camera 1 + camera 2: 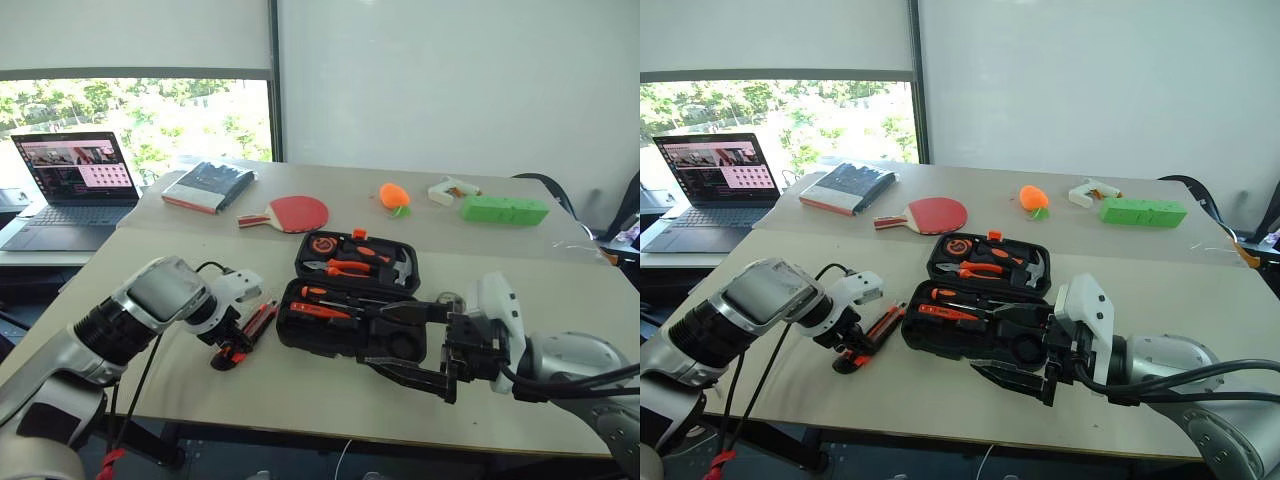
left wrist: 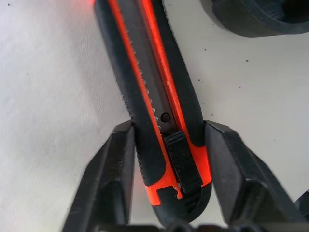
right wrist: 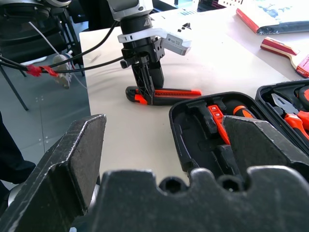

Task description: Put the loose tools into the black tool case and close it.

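The black tool case [image 1: 296,335] lies open in the middle of the table, its lid [image 1: 302,249] laid back, with orange-and-black tools in both halves. A long orange-and-black utility knife [image 1: 263,317] lies on the table just left of the case. My left gripper [image 2: 169,128] points down over the knife's near end, one finger pressed against each side of the handle; the right wrist view shows that gripper [image 3: 147,92] standing on the knife [image 3: 176,92]. At the case's front right edge my right gripper [image 1: 378,337] hovers open and holds nothing.
Behind the case lie a red paddle [image 1: 295,213], a dark book [image 1: 208,186], an orange carrot toy [image 1: 394,194], a white glue gun [image 1: 452,188] and a green block [image 1: 503,209]. A laptop [image 1: 75,185] stands open at the far left. The table's front edge runs just below my arms.
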You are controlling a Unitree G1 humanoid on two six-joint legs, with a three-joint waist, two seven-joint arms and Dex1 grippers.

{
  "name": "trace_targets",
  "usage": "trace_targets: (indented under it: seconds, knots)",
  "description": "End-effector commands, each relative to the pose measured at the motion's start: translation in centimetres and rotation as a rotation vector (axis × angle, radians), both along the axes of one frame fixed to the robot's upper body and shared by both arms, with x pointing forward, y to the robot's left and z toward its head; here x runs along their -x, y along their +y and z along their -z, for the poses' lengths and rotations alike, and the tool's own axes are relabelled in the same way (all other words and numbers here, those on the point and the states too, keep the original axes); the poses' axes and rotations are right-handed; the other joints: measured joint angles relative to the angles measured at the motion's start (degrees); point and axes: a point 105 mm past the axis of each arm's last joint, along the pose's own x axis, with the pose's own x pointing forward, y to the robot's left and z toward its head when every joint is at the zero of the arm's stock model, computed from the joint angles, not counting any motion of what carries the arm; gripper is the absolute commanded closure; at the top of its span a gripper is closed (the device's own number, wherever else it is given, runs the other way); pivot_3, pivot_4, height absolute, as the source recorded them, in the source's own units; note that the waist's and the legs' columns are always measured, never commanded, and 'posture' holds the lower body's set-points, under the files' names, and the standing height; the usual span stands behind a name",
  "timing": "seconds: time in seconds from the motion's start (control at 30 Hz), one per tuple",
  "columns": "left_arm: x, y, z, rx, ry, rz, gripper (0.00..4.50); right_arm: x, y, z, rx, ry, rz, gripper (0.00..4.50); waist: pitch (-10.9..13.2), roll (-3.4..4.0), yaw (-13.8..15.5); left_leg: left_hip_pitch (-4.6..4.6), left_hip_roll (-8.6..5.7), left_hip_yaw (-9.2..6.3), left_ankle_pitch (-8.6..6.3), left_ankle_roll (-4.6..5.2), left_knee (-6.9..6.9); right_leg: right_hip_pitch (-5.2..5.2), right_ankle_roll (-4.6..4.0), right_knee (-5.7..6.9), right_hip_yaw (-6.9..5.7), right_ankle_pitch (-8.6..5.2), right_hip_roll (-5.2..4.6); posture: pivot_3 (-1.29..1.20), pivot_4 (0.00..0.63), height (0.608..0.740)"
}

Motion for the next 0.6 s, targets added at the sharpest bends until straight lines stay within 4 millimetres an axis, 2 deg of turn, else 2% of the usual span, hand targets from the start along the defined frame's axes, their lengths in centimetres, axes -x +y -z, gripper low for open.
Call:
trace_targets:
  seconds: [0.03,0.13,0.2,0.3,0.37,0.43,0.5,0.6]
  knots:
    - [-0.1,2.0,1.0,-0.038,0.015,-0.039,2.85,0.3,0.1,-1.0,-0.012,-0.054,-0.011,0.0,0.0,0.0,0.0,0.01,0.0,0.0,0.0,0.0,0.0,0.01,0.0,0.0,0.0,0.0,0.0,0.0,0.15,0.736]
    - [-1.1,4.1,0.5,-0.061,-0.025,-0.083,2.85,0.3,0.0,-0.9,-0.006,-0.053,-0.011,0.0,0.0,0.0,-0.2,0.08,0.01,0.02,0.0,0.0,0.0,0.02,-0.02,0.04,0.02,0.0,0.02,0.0,0.15,0.736]
    - [-3.1,7.2,-0.8,-0.115,-0.132,-0.127,2.85,0.3,-0.1,-0.9,0.002,-0.053,-0.014,0.0,0.0,0.01,-0.4,0.13,0.03,0.02,0.0,0.0,-0.01,0.02,-0.06,0.05,0.03,-0.02,0.06,0.0,0.15,0.736]
    - [-5.3,9.7,-2.7,-0.154,-0.243,-0.15,2.85,0.4,-0.3,-1.1,0.007,-0.053,-0.015,0.0,0.0,-0.01,-0.7,0.19,0.02,0.1,0.06,-0.02,-0.01,0.03,-0.2,0.07,0.06,-0.02,0.18,0.0,0.15,0.736]
    - [-7.1,8.8,-5.0,-0.111,-0.361,-0.04,2.85,0.4,-0.5,-1.1,0.015,-0.05,-0.013,0.0,0.0,-0.03,-0.7,0.15,0.02,0.12,0.09,-0.02,-0.04,-0.02,-0.24,0.05,0.06,0.01,0.25,0.0,0.15,0.736]
    - [-8.0,5.9,-7.7,-0.009,-0.444,0.147,2.85,0.4,-0.7,-1.0,0.028,-0.045,-0.013,0.0,0.0,-0.08,-0.1,0.05,0.03,0.14,0.09,-0.02,-0.05,-0.06,-0.22,0.02,0.05,0.0,0.22,0.0,0.15,0.736]
    - [-7.8,3.4,-9.4,0.064,-0.457,0.295,2.85,0.5,-0.8,-0.9,0.036,-0.039,-0.016,0.0,0.1,-0.15,1.1,-0.32,-0.02,0.15,0.1,-0.03,0.01,-0.23,-0.16,-0.05,-0.18,-0.04,0.08,0.0,0.15,0.736]
    - [-6.9,-0.6,-10.7,0.107,-0.437,0.577,2.85,0.6,-1.1,-0.8,0.048,-0.027,-0.018,0.0,0.1,-0.18,1.7,-0.96,-0.2,0.18,0.08,-0.01,0.18,-0.64,0.02,-0.24,-0.24,0.07,-0.13,0.0,0.15,0.736]
